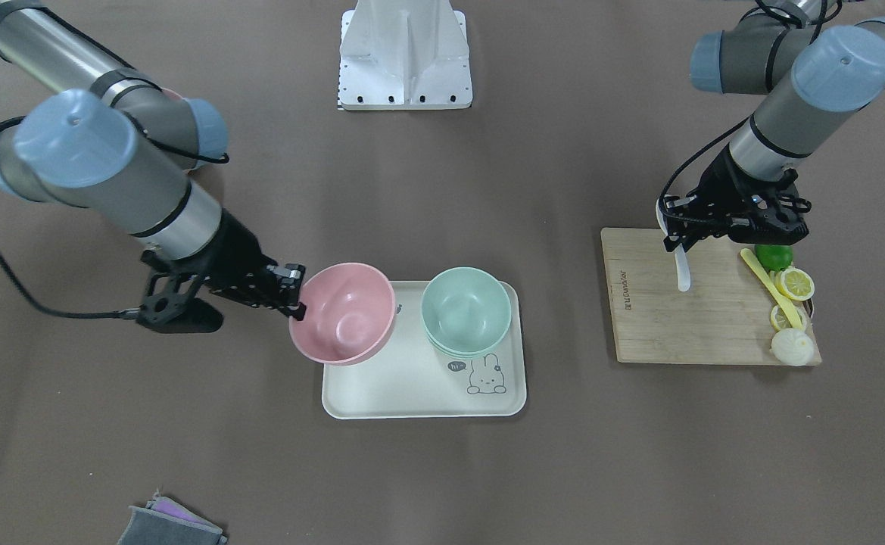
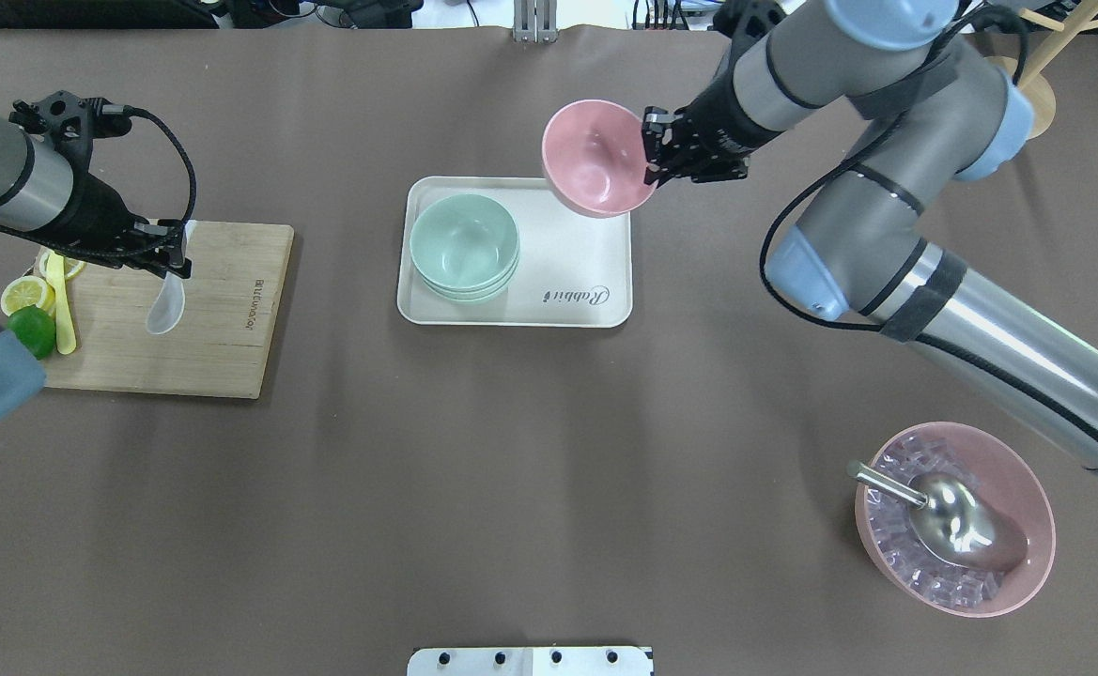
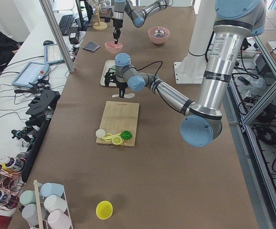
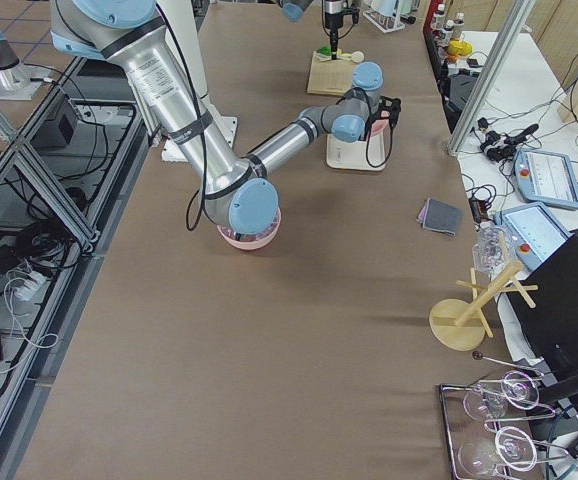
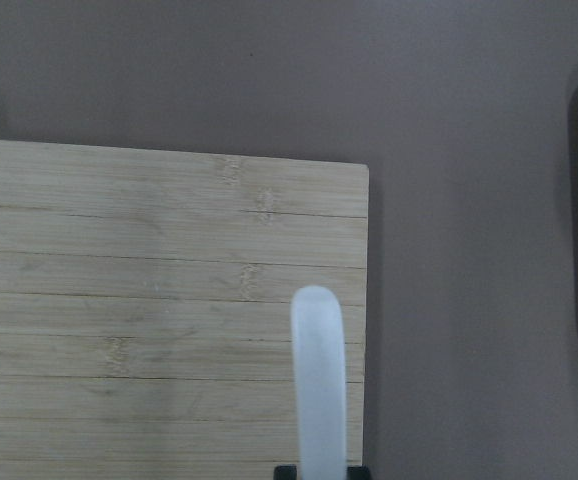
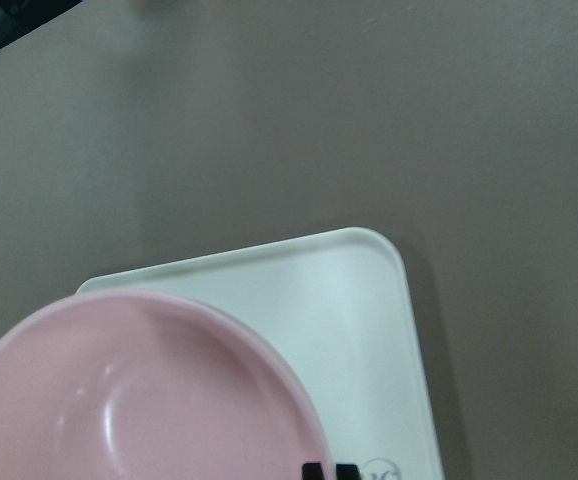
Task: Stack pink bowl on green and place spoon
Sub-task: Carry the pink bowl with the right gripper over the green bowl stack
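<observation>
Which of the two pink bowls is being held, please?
The empty bowl at the tray's corner, gripped at its rim by the right end effector. The ice bowl rests on the table with a scoop.

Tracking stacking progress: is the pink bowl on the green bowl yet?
Not yet. The right gripper holds the pink bowl by its rim at the tray's corner, apart from the green bowl.

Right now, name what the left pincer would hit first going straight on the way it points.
Probably the cutting board: the left pincer points down, its spoon hanging above the board.
</observation>
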`<control>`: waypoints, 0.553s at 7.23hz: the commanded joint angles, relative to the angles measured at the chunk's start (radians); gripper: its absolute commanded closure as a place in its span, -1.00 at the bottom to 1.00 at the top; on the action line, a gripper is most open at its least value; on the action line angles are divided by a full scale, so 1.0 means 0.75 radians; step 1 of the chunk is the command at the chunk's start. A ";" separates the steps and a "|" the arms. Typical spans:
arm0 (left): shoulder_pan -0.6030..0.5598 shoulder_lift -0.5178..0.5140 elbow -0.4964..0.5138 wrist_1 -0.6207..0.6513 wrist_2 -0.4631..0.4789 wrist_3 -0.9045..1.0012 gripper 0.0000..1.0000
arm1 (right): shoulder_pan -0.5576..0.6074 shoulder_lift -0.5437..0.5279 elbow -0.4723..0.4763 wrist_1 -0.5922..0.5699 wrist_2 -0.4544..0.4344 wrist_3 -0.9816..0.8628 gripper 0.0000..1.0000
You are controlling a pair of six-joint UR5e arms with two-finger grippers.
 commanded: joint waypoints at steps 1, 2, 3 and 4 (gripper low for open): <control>-0.004 0.000 0.010 -0.002 0.002 0.000 1.00 | -0.114 0.116 -0.053 0.011 -0.116 0.054 1.00; -0.004 0.000 0.013 -0.007 0.000 0.000 1.00 | -0.159 0.175 -0.167 0.121 -0.205 0.073 1.00; -0.010 0.000 0.025 -0.007 0.002 0.000 1.00 | -0.182 0.196 -0.211 0.169 -0.218 0.079 1.00; -0.014 -0.002 0.035 -0.009 0.002 0.002 1.00 | -0.190 0.196 -0.213 0.169 -0.219 0.081 1.00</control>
